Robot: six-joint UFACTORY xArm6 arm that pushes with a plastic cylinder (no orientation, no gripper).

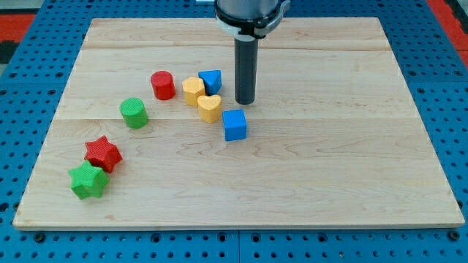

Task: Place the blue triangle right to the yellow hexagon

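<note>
The blue triangle point(211, 80) sits on the wooden board point(329, 146) just right of the yellow hexagon point(192, 90), touching or nearly touching it. My tip point(245, 101) rests on the board a short way to the right of the blue triangle, with a small gap between them. A yellow heart point(210, 107) lies just below the hexagon and the triangle. A blue cube point(235, 125) lies below my tip, towards the view's bottom.
A red cylinder point(162, 85) stands left of the yellow hexagon. A green cylinder point(134, 112) lies further left. A red star point(102, 153) and a green star point(89, 180) sit near the board's lower left.
</note>
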